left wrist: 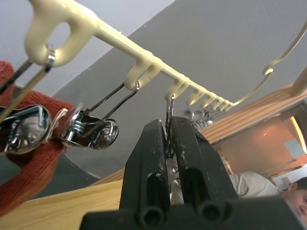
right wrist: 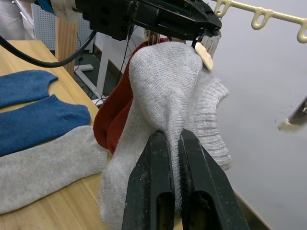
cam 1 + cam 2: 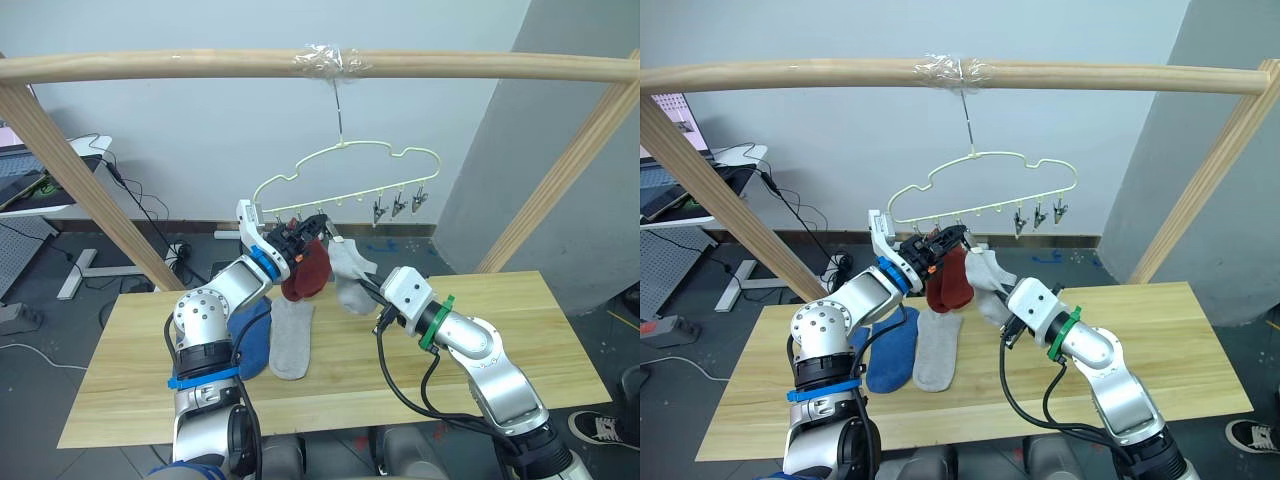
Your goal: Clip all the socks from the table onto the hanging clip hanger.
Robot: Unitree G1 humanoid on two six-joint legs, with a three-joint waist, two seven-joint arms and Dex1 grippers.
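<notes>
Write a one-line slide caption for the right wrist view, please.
Right gripper lifts a light grey sock to the clip hanger, beside hanging rust red socks.

Pale wall (image 3: 180,130), grey floor (image 3: 40,320), white desk (image 3: 75,170) with cables.

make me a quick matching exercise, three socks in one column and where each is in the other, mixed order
Column one:
1. red socks
2. blue socks
3. held grey sock

Column two:
a. lying flat on the table
b. pinched in the right gripper
c. hanging from clips on the hanger

Pairs: 1-c, 2-a, 3-b
</notes>
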